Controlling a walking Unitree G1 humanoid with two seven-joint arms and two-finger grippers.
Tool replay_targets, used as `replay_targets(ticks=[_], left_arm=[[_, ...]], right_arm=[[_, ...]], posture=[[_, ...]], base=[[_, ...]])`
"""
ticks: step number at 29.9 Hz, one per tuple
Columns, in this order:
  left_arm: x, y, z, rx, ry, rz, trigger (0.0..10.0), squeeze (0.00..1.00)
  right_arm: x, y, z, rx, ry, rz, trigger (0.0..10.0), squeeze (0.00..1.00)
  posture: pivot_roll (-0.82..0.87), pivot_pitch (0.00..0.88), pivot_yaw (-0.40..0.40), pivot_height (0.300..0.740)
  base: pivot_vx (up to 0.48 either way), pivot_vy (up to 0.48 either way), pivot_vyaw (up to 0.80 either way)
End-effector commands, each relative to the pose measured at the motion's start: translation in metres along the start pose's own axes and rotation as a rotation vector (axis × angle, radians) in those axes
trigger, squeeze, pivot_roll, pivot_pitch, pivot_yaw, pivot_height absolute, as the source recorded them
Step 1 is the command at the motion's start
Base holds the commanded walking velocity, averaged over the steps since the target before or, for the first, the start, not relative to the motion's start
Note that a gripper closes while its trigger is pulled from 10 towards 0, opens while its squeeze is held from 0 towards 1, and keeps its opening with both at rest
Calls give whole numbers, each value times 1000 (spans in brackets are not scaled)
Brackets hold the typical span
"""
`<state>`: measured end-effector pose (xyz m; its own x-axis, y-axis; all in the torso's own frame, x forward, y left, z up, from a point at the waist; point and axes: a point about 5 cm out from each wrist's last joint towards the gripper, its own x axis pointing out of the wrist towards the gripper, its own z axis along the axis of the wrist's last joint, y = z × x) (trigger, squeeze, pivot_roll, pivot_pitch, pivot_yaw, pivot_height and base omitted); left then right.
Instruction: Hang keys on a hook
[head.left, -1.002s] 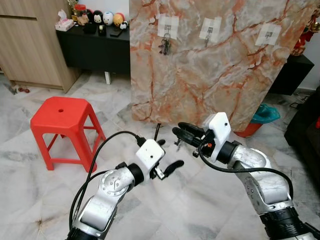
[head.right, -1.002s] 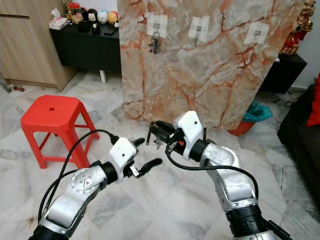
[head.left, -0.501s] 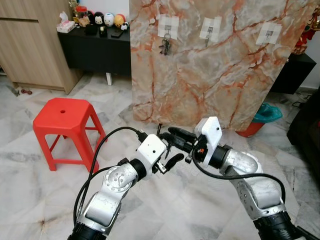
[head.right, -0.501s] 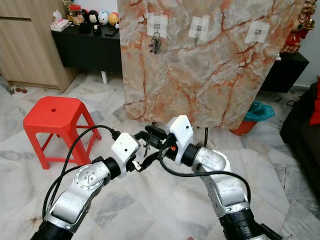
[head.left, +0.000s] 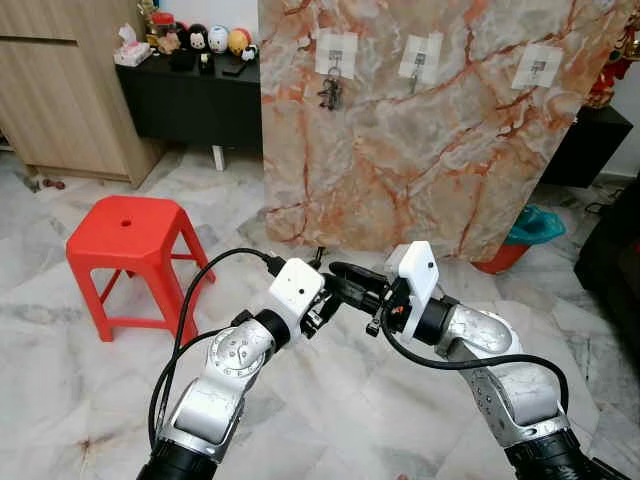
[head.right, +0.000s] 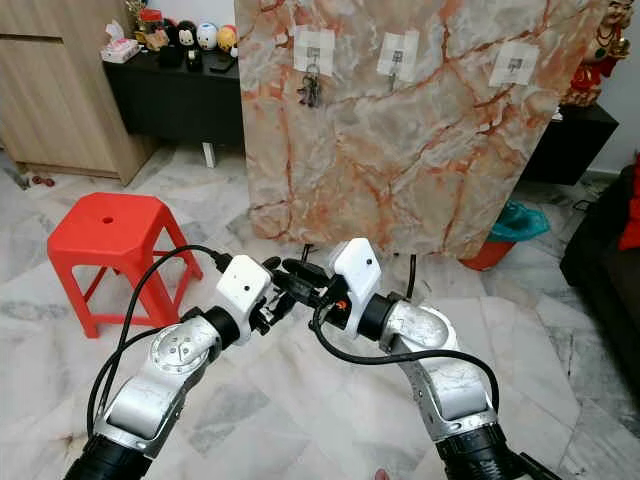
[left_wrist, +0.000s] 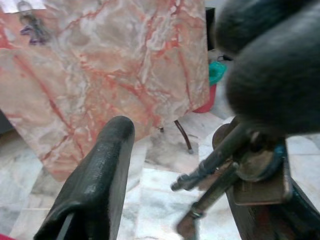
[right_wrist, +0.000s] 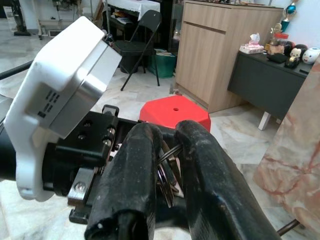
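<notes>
Both my grippers meet low before the marble board (head.left: 430, 130). My right gripper (right_wrist: 167, 150) is clamped tight on the keys (right_wrist: 167, 175), fingers pinching the ring. My left gripper (left_wrist: 175, 165) stands spread wide around those keys, one finger (left_wrist: 100, 175) well apart. Another bunch (head.left: 329, 93) hangs on the leftmost hook (head.left: 334, 62).

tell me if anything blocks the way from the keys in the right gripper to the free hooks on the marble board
Nothing visible does. The keys sit pinched in the right gripper, and bare floor lies between them and the marble board with its free hooks.
</notes>
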<state>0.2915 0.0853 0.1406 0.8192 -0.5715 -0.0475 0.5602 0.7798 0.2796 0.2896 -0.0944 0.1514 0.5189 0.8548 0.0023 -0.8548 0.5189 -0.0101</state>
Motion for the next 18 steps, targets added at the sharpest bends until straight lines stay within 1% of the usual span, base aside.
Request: replay_targets(ticks=[1,4,8,12,18], left_arm=[[1,2,2,20,-6,12,0,0],[0,2,2,25,-5,8,0,0],[-2,-5,5,13,-37,-62,0,0],[-4,-10,6,11,-45,-105,0,0],[-7,-12,5,1,-42,-129,0,0]], right_arm=[[-1,-1,4,-14,-1,4,10000,0],[-2,-1,3,-11,2,0,10000,0],[-6,-5,-1,-8,17,-26,10000,0],[-8,-9,-2,-5,23,-47,10000,0],[-9,-10,-4,-1,26,-58,10000,0]], posture=[[43,0,-100,740],[43,0,-100,740],[41,0,-100,740],[43,0,-100,740],[46,0,-98,740]], base=[[0,0,0],[0,0,0],[0,0,0],[0,0,0],[0,0,0]])
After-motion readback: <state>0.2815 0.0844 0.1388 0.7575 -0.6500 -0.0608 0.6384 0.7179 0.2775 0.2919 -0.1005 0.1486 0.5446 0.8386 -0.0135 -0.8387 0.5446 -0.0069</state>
